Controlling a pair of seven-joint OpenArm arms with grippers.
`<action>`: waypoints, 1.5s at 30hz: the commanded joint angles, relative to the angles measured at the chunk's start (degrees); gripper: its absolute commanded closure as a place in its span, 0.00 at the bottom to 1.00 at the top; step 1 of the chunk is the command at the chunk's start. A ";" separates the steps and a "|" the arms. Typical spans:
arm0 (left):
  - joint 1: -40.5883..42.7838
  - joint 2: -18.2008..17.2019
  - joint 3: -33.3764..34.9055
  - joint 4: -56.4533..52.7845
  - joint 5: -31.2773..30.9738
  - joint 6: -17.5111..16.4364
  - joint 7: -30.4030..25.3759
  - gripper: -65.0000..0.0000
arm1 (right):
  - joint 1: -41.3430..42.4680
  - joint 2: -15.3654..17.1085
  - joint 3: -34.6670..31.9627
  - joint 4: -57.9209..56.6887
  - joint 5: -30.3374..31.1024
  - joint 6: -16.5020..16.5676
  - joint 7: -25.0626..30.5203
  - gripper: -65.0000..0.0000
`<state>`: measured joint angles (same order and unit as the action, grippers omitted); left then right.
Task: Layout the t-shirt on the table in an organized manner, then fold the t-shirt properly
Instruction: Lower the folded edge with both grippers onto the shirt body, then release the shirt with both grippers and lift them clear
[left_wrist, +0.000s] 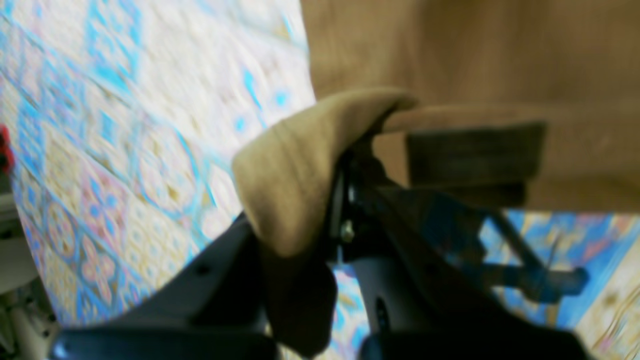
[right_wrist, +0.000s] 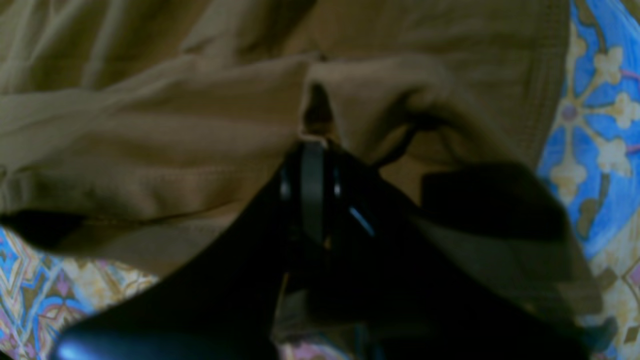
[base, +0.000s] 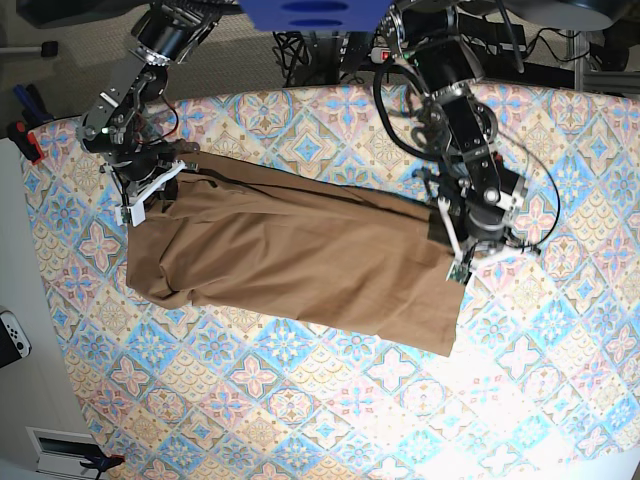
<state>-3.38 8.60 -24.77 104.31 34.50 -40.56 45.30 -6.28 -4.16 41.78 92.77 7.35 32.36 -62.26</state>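
The t-shirt (base: 300, 260) lies stretched across the middle of the surface (base: 560, 400). Each claw is clamped tight on cloth: the left claw (base: 462, 250) at its right edge, the right claw (base: 150, 190) at its left (likely pulling it taut to flatten it).

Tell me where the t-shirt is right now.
In the base view the t-shirt lies stretched across the middle of the table, pinched between the right gripper at picture-left and the left gripper at picture-right.

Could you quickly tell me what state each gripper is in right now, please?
Left gripper: shut on the t-shirt, pinching a fold of cloth.
Right gripper: shut on the t-shirt, clamping bunched fabric.
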 joint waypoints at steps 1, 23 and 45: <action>-1.06 0.06 0.20 0.87 0.09 0.56 0.11 1.00 | 0.35 -0.45 -0.42 -1.04 -1.51 -0.23 -1.78 1.00; -7.83 -1.88 -7.27 -9.76 0.09 0.56 5.73 1.00 | 0.35 1.66 -0.50 -1.56 -1.51 -0.23 -1.78 1.00; -6.43 -1.44 -7.36 -7.30 -0.79 0.56 5.73 0.52 | 0.09 1.75 -0.07 13.38 -1.33 0.04 -1.43 0.60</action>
<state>-8.54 7.22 -32.29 95.44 33.74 -40.36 51.70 -6.85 -2.90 41.58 105.06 5.34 32.34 -64.90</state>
